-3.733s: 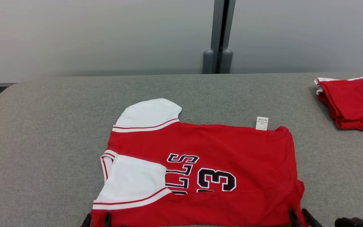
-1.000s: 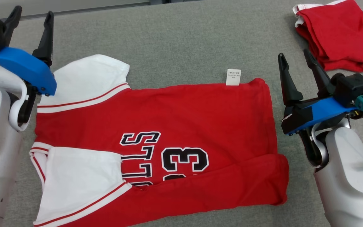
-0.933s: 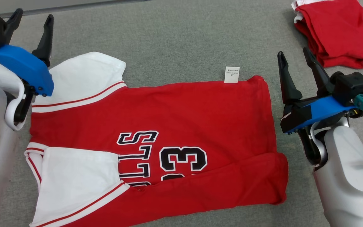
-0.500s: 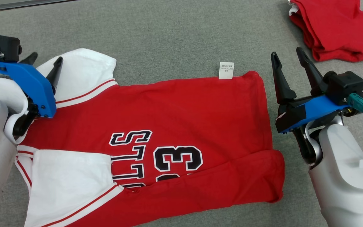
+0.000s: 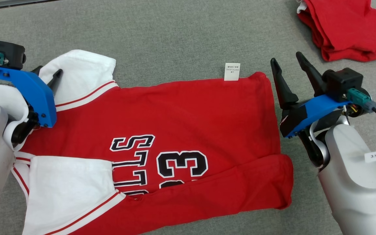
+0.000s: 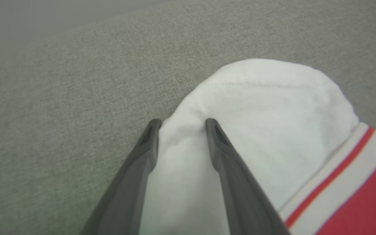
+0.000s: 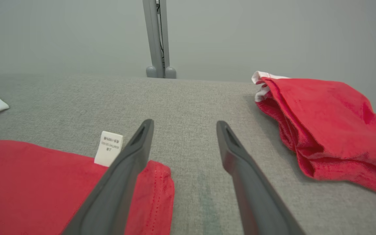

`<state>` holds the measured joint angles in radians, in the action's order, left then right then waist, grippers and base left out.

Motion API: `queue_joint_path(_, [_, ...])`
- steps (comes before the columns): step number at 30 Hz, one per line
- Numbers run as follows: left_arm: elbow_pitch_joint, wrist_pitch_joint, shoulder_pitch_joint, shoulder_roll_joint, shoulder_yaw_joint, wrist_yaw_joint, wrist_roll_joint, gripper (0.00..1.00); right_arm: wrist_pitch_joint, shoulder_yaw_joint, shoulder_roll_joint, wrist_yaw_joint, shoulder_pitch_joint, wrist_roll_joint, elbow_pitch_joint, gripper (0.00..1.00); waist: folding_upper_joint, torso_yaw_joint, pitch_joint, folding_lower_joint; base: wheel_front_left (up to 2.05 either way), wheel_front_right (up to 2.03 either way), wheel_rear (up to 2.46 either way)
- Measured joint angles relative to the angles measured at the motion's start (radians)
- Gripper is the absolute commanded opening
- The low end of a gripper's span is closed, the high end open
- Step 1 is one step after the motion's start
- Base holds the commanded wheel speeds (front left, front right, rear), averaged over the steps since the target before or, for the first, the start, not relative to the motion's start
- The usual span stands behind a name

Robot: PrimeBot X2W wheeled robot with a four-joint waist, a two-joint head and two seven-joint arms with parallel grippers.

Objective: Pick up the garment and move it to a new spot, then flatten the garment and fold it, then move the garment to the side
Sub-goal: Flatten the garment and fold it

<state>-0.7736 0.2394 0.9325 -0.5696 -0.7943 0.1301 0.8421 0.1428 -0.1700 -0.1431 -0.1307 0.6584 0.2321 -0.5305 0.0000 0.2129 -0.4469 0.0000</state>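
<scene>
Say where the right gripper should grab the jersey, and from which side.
Likely the jersey's far right corner, beside the white tag. It lies flat at the open edge nearest the right gripper, so slide in low from the right, jaws straddling it.

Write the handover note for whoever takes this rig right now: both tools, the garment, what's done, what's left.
Left tool: open, fingers astride the edge of the far white sleeve, not clamped.
Right tool: open, empty, at the jersey's far right corner.
Jersey: spread on the grey table, near edge folded over the lower part of the print. The other red garment lies apart, far right.
Done: placed, flattened, first fold.
Left: probably grip both far corners, fold toward the near edge, finish folding, move it aside.
</scene>
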Motion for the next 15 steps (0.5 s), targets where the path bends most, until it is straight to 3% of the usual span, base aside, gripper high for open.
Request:
queue_joint_path(1, [-0.007,-0.004,0.003,0.002,-0.006,0.000,0.002,0.00,-0.020,-0.013,-0.005,0.000,0.005,0.003,-0.007,1.00,0.0000,0.000,0.002,0.0000,0.00,0.00,0.00])
queue_joint_path(8, [-0.017,-0.058,0.027,0.022,-0.063,0.000,0.018,0.00,-0.156,-0.091,-0.052,0.000,0.014,0.055,-0.049,1.00,0.0000,-0.019,0.015,0.0000,0.00,0.00,0.00])
queue_joint_path(15, [-0.015,-0.103,0.056,0.040,-0.105,0.000,0.030,0.00,-0.210,-0.128,-0.077,0.000,0.024,0.083,-0.090,1.00,0.0000,-0.045,0.014,0.0000,0.00,0.00,0.00])
